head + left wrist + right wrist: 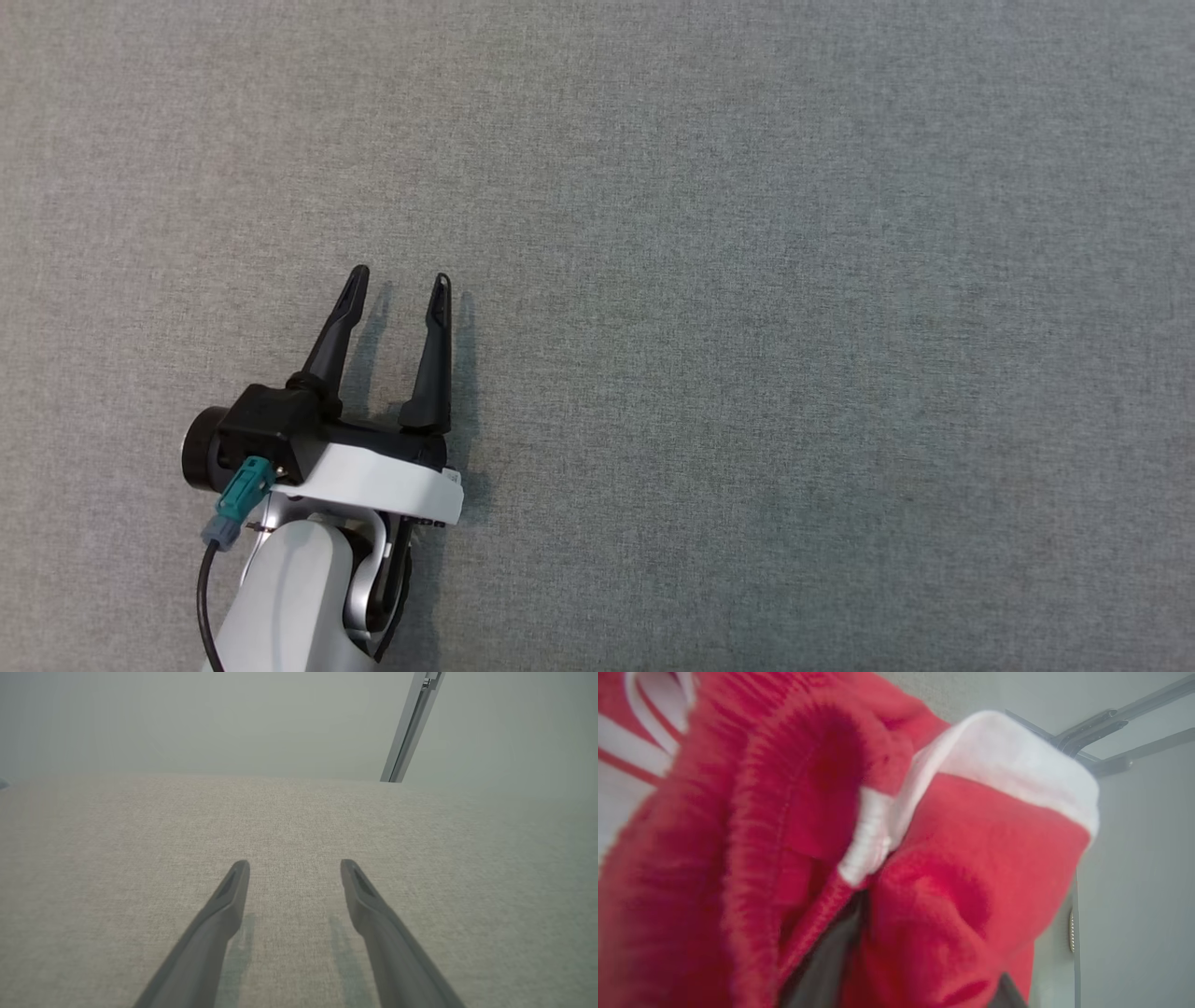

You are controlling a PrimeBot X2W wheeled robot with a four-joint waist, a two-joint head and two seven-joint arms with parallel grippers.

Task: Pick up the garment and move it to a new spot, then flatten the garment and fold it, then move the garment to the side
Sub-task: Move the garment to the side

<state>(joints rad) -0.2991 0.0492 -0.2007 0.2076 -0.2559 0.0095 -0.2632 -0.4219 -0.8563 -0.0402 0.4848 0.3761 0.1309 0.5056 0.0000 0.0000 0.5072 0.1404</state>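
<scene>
A red fleece garment (738, 858) with white trim (1017, 760) hangs bunched right in front of the right wrist camera. Its cloth lies over and between the two dark fingers (826, 966) of my right gripper (920, 924). Only the lower parts of those fingers show, and their tips are buried in the cloth. Whether the jaws pinch the cloth I cannot make out. My left gripper (399, 280) rests low over the grey fabric table (747, 280) at the lower left of the head view. It is open with nothing between its fingers (233, 891).
The grey cloth-covered table (140, 826) spreads out around the left gripper. A metal frame post (411, 723) rises beyond the table's far edge. Dark metal bars (1111, 732) stand behind the garment against a pale wall.
</scene>
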